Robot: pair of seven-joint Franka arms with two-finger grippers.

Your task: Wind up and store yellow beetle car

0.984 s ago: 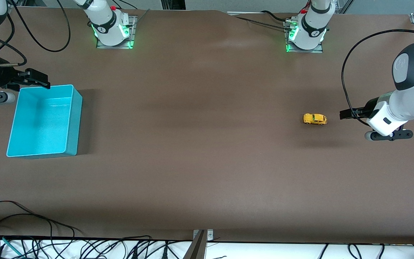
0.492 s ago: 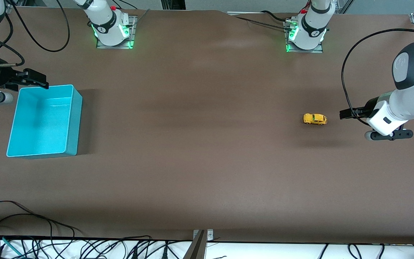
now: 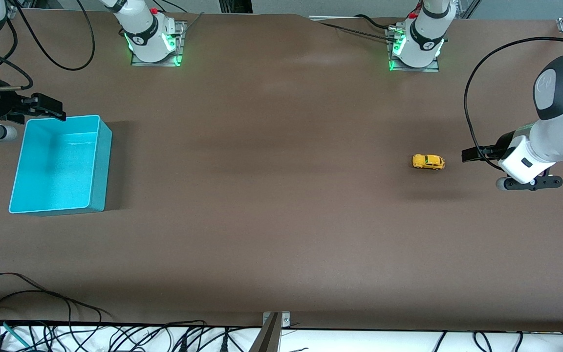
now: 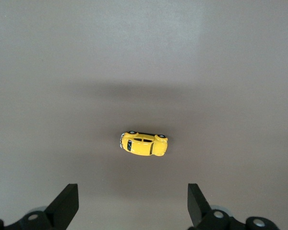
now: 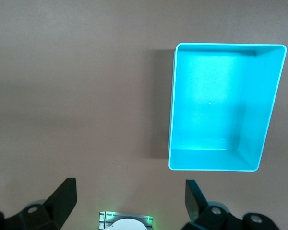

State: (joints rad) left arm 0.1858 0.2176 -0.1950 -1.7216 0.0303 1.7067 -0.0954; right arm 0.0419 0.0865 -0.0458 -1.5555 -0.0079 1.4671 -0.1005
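Table (image 3: 281,195) under me is plain brown, and the yellow beetle car (image 3: 428,162) sits on it on its wheels toward my left arm's end, nothing touching it. My left gripper (image 3: 469,155) hangs in the air just beside the car, on the side toward that end of the table, fingers (image 4: 67,203) spread wide and holding nothing; through the left wrist view the car (image 4: 143,144) lies on the bare surface between and ahead of the two dark fingertips, dark windows showing along its side. No writing or badge can be read on the little car. Over at the right arm's end, my right gripper (image 3: 49,108) hovers at the corner of the turquoise bin (image 3: 103,161) that lies farthest from the front camera, also spread wide and empty. The right wrist view looks down into the bin (image 5: 173,110): smooth walls, nothing inside, no label I can make out. Both arm bases glow green at the top of the front view, each with a small round logo too tiny to read. Car and bin are well apart.
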